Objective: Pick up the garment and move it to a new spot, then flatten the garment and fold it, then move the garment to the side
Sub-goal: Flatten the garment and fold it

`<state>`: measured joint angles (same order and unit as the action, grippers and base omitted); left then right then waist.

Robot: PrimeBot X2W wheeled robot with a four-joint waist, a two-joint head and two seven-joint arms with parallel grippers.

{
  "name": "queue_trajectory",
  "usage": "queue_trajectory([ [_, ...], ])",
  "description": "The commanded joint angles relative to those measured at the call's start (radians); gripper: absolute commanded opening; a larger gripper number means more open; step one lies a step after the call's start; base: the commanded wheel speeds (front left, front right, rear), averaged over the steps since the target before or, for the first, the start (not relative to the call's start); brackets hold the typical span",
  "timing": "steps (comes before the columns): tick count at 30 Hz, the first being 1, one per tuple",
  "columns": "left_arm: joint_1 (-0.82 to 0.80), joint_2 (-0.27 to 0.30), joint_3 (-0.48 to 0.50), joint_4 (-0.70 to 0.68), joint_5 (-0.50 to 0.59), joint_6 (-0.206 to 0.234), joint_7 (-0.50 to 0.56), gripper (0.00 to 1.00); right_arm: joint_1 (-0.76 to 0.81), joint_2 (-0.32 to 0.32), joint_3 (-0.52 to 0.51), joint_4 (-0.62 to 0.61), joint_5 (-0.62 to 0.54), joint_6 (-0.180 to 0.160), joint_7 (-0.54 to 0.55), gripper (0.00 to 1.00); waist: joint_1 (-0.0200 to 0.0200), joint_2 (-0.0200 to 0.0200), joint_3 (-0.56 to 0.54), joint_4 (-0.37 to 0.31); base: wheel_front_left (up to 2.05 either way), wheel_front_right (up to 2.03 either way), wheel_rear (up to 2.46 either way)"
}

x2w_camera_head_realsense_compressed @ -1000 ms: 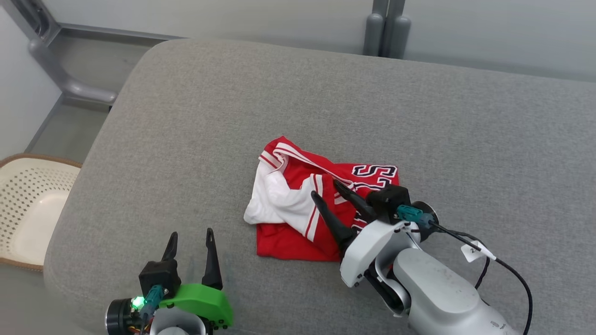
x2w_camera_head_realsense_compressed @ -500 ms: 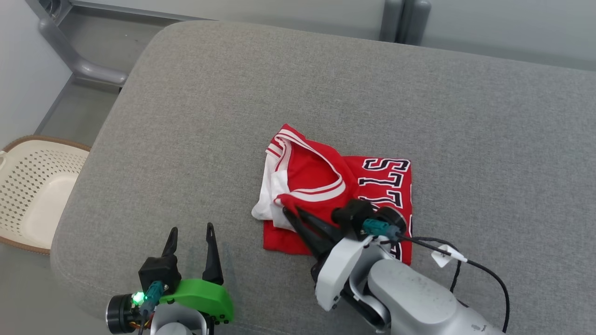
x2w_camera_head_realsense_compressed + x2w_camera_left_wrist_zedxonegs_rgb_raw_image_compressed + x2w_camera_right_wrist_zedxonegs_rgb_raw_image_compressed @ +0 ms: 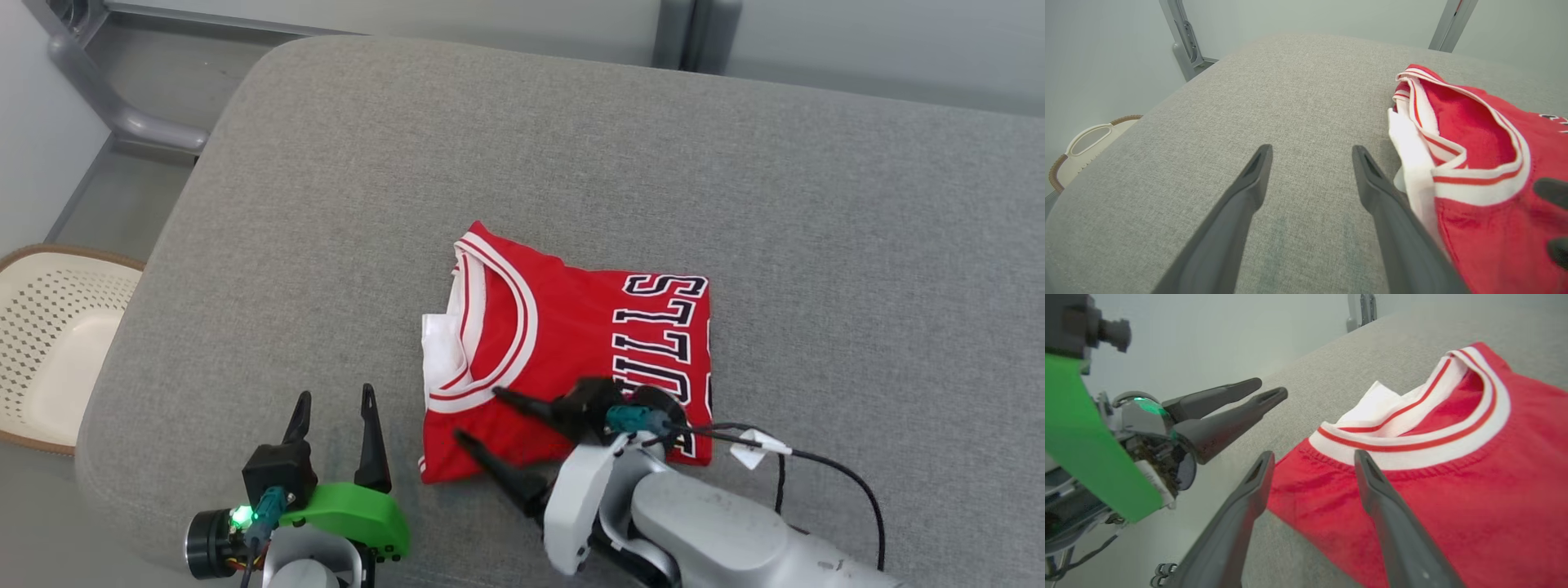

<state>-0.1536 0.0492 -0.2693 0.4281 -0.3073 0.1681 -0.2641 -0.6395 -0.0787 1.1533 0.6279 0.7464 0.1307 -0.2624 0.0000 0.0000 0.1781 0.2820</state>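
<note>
1. We see the red garment (image 3: 571,343) lying folded flat on the grey cushion (image 3: 571,163), toward the cushion's near edge, with its white-trimmed collar facing the cushion's left end.
2. Our right gripper (image 3: 480,415) hangs at the cushion's near edge, its fingers spread wide over the garment's corner. Nothing is pinched between them, and we cannot tell whether the tips touch the cloth.
3. Our left gripper (image 3: 335,398) sits above the cushion's near left corner, also wide open and empty, apart from the garment.
4. A cream basket (image 3: 82,286) stands beyond the cushion's left end.
</note>
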Motion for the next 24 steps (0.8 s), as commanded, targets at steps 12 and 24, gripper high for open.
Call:
queue_trajectory([
  [12,-0.023,0.003,0.031,-0.016,0.038,-0.001,0.001,1.0,0.139,-0.013,-0.583,-0.019,-0.328,0.0,-0.003,1.0,0.0,0.0,-0.014,-0.098,0.0,0.0,0.0],
  [24,-0.028,0.004,0.074,-0.006,0.075,-0.014,0.001,1.0,0.304,0.026,-1.004,-0.139,-0.56,0.0,-0.003,1.0,0.0,0.0,-0.03,-0.188,0.0,0.0,0.0],
])
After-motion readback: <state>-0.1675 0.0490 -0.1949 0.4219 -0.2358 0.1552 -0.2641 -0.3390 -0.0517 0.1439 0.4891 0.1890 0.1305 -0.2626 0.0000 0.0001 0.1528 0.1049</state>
